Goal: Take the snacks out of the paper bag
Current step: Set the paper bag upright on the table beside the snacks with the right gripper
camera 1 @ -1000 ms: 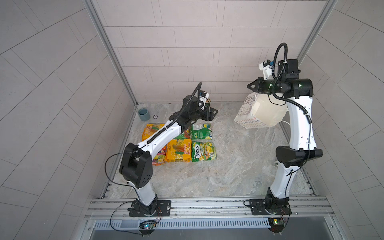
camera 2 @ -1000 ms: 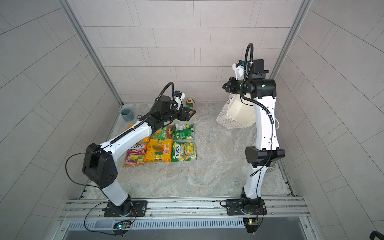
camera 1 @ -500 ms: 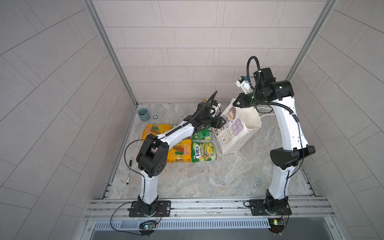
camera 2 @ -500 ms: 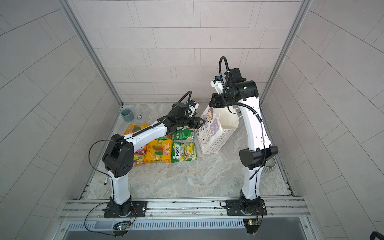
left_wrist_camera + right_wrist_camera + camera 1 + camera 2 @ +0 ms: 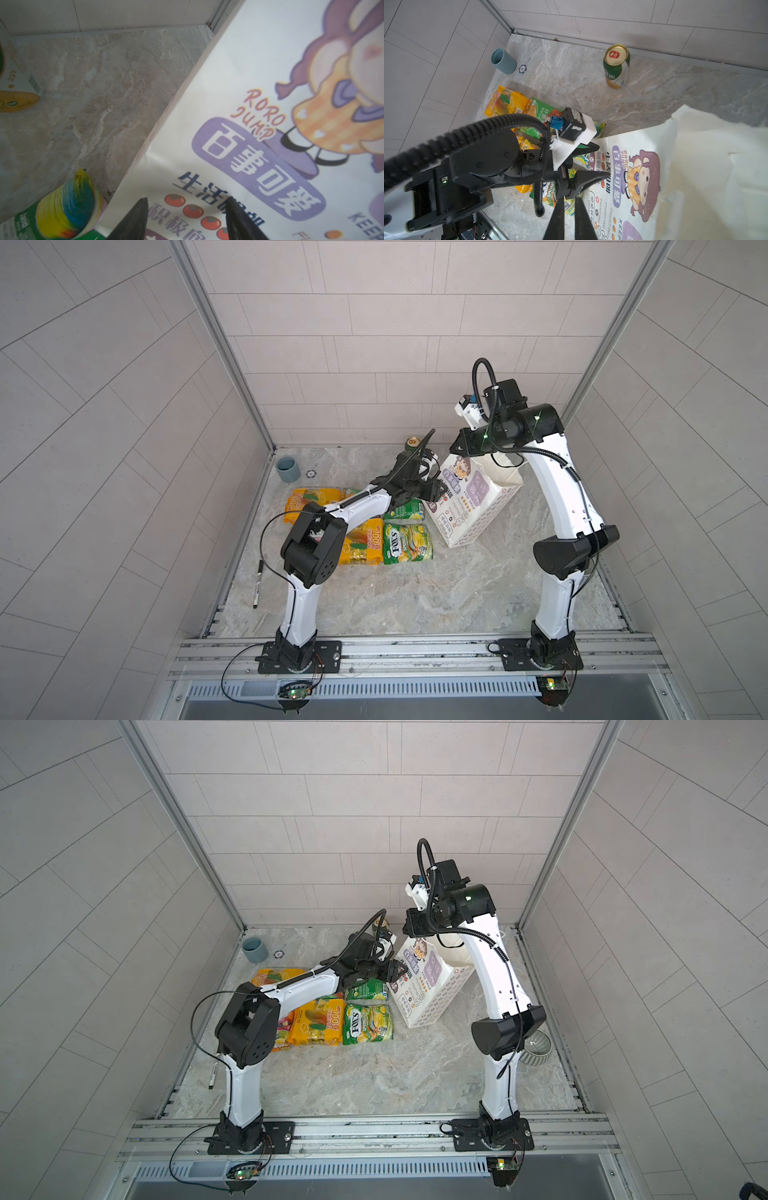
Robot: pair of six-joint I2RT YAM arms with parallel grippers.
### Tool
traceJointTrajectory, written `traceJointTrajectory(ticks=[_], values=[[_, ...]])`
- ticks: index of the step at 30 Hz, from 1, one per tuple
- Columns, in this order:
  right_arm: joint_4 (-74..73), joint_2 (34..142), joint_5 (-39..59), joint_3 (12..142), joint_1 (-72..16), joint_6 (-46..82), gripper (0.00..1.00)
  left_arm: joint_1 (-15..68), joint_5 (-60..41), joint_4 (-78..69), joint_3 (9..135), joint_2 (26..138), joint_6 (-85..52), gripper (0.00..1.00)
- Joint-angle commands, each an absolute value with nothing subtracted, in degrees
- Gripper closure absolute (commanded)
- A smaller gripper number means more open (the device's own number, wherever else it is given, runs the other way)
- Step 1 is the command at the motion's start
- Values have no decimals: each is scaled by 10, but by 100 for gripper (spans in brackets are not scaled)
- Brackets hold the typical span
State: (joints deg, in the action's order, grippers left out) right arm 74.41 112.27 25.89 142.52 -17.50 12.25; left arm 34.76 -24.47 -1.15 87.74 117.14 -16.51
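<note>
The paper bag [image 5: 478, 497] [image 5: 432, 986] stands tilted on the marble table, its cartoon-girl face [image 5: 633, 187] towards the left arm. My left gripper [image 5: 438, 489] [image 5: 187, 200] is open, fingertips apart against that printed face with nothing between them. My right gripper [image 5: 457, 450] [image 5: 569, 198] hangs over the bag's top corner, with a narrow gap between its fingers and nothing in it. Several snacks lie left of the bag: a green FOX'S packet [image 5: 407, 543], a yellow-orange packet [image 5: 361, 543], another [image 5: 307, 497] and a green one [image 5: 405, 510]. The bag's bottom edge is visible.
A grey-blue cup [image 5: 288, 469] and a small chip [image 5: 309, 474] sit at the back left. A green-gold can [image 5: 616, 66] stands by the back wall. A pen [image 5: 257, 585] lies at the left edge, and a ribbed bowl [image 5: 536, 1048] behind the right arm.
The bag came down from the raised right side to the table's middle. My left gripper swung right to its front face and narrowed slightly. The right fingers parted a little.
</note>
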Motion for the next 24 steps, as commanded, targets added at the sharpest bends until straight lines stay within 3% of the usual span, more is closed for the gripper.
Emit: traceJointTrajectory(ticks=[1,9,13,20,24], values=[[724,1095,235,1430,-189,136,88,345,-255,-30,888,1195,-169,38],[702,1127,235,1429,-203,156,80,342,-250,-48,863,1195,-172,39],[684,1130,218,1422,-207,174,63,334,-248,-63,847,1193,-176,40],[696,1122,161,1417,-212,155,24,316,-254,-76,826,1189,-186,40],[700,1106,152,1411,-211,138,20,292,-254,-92,785,1151,-200,40]])
